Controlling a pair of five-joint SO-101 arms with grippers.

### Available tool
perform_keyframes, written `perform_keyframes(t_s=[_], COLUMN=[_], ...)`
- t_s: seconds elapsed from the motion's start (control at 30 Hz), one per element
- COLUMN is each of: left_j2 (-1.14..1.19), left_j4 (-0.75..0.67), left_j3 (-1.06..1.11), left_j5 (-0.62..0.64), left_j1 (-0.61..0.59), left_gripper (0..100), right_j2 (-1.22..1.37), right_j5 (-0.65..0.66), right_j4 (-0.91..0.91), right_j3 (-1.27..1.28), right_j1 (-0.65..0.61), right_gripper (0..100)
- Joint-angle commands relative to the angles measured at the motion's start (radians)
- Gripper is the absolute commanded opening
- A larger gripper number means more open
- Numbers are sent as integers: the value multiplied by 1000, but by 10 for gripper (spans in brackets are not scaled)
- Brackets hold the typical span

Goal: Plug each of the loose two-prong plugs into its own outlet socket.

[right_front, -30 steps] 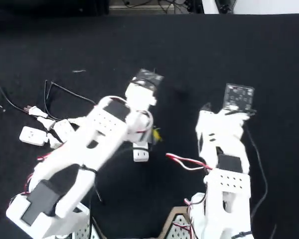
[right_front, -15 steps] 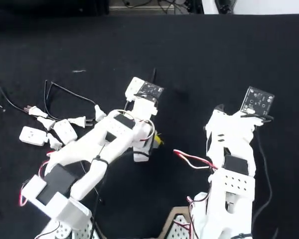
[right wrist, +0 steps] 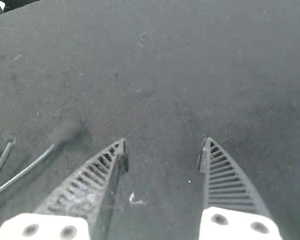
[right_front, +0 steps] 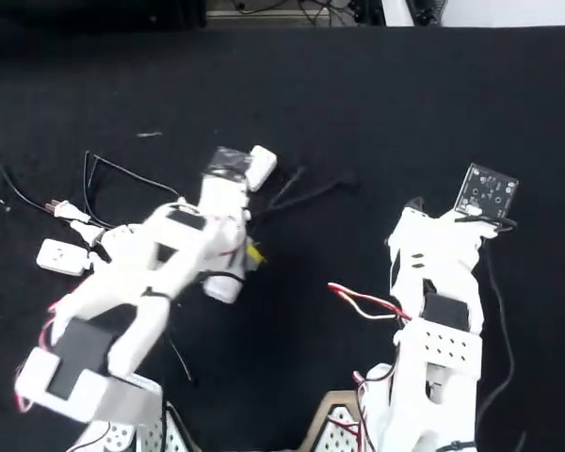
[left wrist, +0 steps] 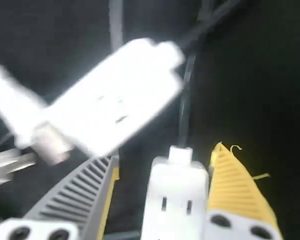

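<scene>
The left gripper (left wrist: pixel 165 154) is open around a small white outlet socket (left wrist: pixel 175 200) with a black cord, near a bigger white block (left wrist: pixel 115 100), the right gripper (right wrist: pixel 164 141) is wide open with nothing in it over the bare black table (right wrist: pixel 190 60), and loose plugs (right_front: pixel 68 211) lie at the table's left side.

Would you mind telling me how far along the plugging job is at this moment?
No plug looks seated yet. The left gripper is open around a white socket on a black cord, beside another white block. The loose plugs lie at the table's left. The right gripper hangs open, empty.
</scene>
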Motion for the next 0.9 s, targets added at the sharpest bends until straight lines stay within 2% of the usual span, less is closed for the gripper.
perform_keyframes(t_s=[0.0, 0.13, 0.27, 0.37, 0.57, 0.67, 0.73, 0.87], left_j2=[-149, -164, -175, -180, -275, -328, -342, -288], left_j4=[-5, -5, -55, -55, 187, 293, 282, 140], left_j3=[44, 50, 38, 10, -119, -209, -232, -165], left_j5=[-101, -187, -218, -213, -209, -130, -40, 127], left_j1=[-165, -297, -429, -461, -380, -325, -280, -154], left_gripper=[284, 284, 288, 289, 286, 289, 290, 291], right_j2=[-35, -35, -35, -35, -35, -35, -35, -35], right_j5=[-6, -8, -8, -8, -8, -8, -8, -8], right_j4=[-25, -25, -25, -25, -25, -25, -25, -25], right_j3=[-28, -28, -28, -28, -28, -28, -28, -28], right_j1=[18, 18, 18, 18, 18, 18, 18, 18], right_gripper=[224, 224, 224, 224, 223, 223, 223, 223])
